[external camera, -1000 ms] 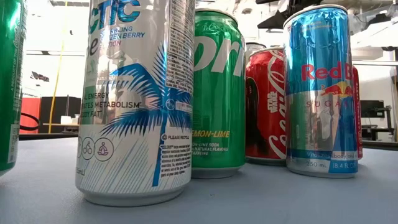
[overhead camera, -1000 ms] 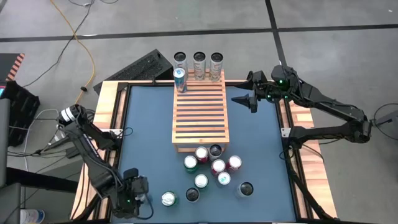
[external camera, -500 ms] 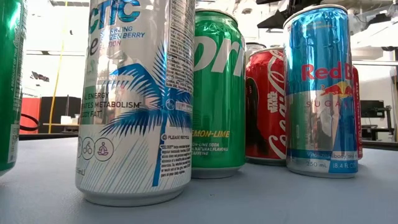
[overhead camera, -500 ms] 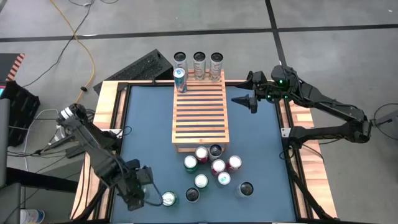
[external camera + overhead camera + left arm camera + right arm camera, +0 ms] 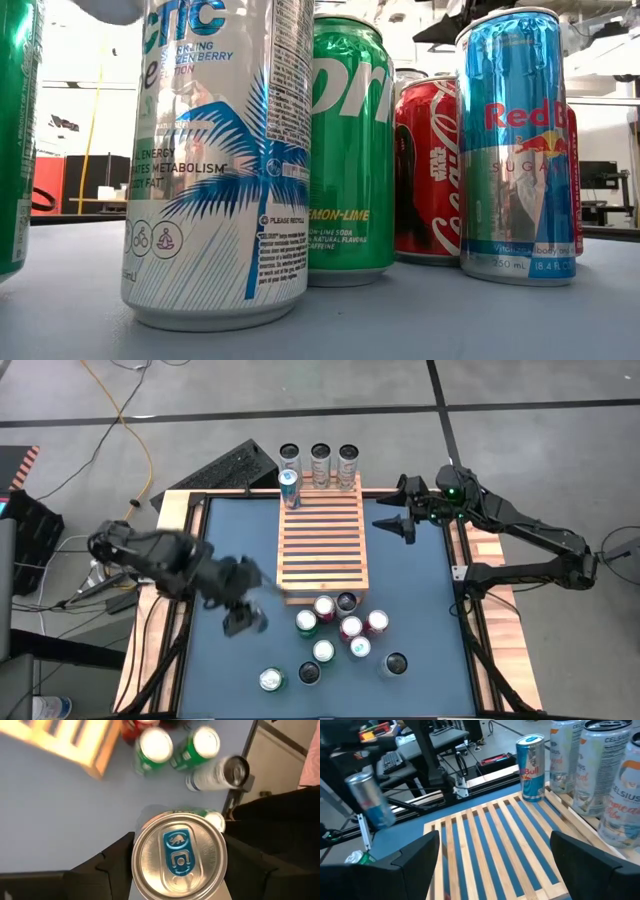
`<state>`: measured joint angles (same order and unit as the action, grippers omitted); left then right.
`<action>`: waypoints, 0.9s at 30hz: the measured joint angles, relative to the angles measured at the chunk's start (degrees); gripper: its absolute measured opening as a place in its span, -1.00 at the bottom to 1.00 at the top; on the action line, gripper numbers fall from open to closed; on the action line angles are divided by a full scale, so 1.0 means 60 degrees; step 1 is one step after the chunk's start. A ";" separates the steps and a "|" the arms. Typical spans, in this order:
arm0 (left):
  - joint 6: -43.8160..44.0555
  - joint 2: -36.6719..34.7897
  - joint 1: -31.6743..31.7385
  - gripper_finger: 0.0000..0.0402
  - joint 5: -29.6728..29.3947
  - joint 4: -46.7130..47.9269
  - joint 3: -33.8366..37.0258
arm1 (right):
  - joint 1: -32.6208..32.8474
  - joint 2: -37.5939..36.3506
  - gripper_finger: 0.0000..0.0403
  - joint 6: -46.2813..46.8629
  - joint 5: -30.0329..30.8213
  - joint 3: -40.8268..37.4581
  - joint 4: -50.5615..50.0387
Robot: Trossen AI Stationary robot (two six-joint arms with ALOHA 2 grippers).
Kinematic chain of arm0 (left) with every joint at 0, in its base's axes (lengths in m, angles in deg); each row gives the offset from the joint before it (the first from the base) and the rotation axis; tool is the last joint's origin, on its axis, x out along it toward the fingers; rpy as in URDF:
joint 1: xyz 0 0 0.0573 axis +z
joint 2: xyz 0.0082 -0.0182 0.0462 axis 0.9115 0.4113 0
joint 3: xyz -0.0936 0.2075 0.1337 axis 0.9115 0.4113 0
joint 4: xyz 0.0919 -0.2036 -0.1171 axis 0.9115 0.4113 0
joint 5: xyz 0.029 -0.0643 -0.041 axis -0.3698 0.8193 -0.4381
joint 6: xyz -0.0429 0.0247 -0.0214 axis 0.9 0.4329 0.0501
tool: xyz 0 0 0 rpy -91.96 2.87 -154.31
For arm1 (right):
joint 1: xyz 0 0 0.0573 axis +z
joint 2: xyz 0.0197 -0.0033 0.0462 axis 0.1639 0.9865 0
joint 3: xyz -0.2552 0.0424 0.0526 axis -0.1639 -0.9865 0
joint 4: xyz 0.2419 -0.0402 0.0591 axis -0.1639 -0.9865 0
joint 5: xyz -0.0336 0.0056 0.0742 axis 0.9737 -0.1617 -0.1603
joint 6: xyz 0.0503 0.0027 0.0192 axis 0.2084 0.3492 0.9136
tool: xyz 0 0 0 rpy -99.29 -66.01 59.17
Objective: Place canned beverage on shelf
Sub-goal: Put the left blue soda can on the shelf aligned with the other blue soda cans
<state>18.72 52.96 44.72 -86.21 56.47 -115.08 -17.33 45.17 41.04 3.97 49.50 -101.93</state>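
Observation:
The wooden slatted shelf point(image 5: 322, 540) lies on the blue table, with three tall cans point(image 5: 320, 460) and a blue Red Bull can point(image 5: 289, 488) at its far end. My left gripper point(image 5: 243, 622) is blurred, left of the shelf's near end. It is shut on a blue-and-silver can point(image 5: 177, 857), which also shows in the right wrist view point(image 5: 370, 802). My right gripper point(image 5: 395, 520) is open and empty, by the shelf's right edge near its far end. My left gripper holds the can between its two fingers point(image 5: 117, 865), one on each opposite side of the can's wall, just below the top rim point(image 5: 136, 862). The fingers point down from above. The can hangs about upright, top toward the wrist, lifted clear of the table.
Several loose cans point(image 5: 350, 627) stand in a cluster just past the shelf's near end, with two more point(image 5: 270, 680) toward the near edge. The low view is filled by cans point(image 5: 215, 160). A wooden frame point(image 5: 175, 510) borders the table. A keyboard point(image 5: 225, 468) lies beyond the far left.
My left gripper has swung from the table's near left corner up and toward the far edge and the shelf's near left corner, carrying the can. The cans on the table have stayed in place.

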 joint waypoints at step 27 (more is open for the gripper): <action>-0.8528 0.2200 0.6600 0.12 0.2113 -0.1154 -0.1393 | -0.0319 0.0000 0.80 -0.0426 0.0047 0.0000 0.0041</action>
<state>-32.45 66.17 84.32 -73.54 49.54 -123.44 -19.25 45.17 38.48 4.25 49.50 -101.69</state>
